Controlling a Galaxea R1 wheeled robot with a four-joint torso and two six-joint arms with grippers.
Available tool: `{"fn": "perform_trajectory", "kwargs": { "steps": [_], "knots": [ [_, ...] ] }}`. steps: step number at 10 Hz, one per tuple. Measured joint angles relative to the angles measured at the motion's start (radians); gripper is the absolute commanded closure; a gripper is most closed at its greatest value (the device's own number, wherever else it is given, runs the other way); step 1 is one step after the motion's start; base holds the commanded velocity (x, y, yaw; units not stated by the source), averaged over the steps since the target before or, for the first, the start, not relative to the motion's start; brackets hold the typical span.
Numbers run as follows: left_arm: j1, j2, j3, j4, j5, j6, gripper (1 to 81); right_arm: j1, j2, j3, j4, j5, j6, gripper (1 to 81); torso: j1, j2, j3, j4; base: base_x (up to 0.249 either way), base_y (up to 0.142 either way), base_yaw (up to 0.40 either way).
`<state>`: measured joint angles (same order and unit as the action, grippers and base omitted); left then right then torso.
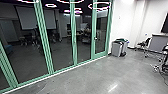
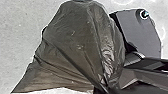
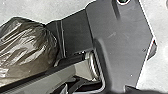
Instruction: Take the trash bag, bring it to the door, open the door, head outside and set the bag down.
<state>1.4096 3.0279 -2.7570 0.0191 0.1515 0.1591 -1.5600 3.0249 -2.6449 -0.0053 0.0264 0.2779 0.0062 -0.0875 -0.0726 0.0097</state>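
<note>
A dark, translucent trash bag [image 2: 77, 45] bulges large in the left wrist view. Its film draws together into folds at my left gripper [image 2: 103, 89], which is shut on it. The bag's shiny side [image 3: 27, 47] also appears in the right wrist view, beside the robot's own dark plate; whether anything touches it there I cannot tell. In the head view, a green-framed glass door [image 1: 101, 32] with a small handle stands at the right end of the glass wall.
Grey bins [image 1: 118, 48] stand just right of the door, against the white wall [image 1: 123, 22]. A desk [image 1: 160, 43] and chairs are at the far right. Green-framed glass panels [image 1: 61, 42] run along the left, with grey floor [image 1: 100, 77] in front of them.
</note>
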Motion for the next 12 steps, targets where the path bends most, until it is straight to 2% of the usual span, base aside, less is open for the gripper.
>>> {"fn": "perform_trajectory", "kwargs": {
  "steps": [9, 12],
  "knots": [
    [0.0, 0.0, 0.0, 0.0, 0.001, 0.0, 81.1, 0.0, 0.0, 0.0, 0.0, 0.0, 0.0, 1.0, 0.0, 0.0, 0.0, 0.0, 0.137, 0.0, 0.0],
    [0.0, 0.0, 0.0, 0.0, 0.001, 0.0, 81.1, -0.004, 0.001, 0.0, 0.0, 0.001, 0.0, 1.0, 0.0, 0.0, 0.0, 0.0, 0.138, -0.064, 0.0]
  ]
}}
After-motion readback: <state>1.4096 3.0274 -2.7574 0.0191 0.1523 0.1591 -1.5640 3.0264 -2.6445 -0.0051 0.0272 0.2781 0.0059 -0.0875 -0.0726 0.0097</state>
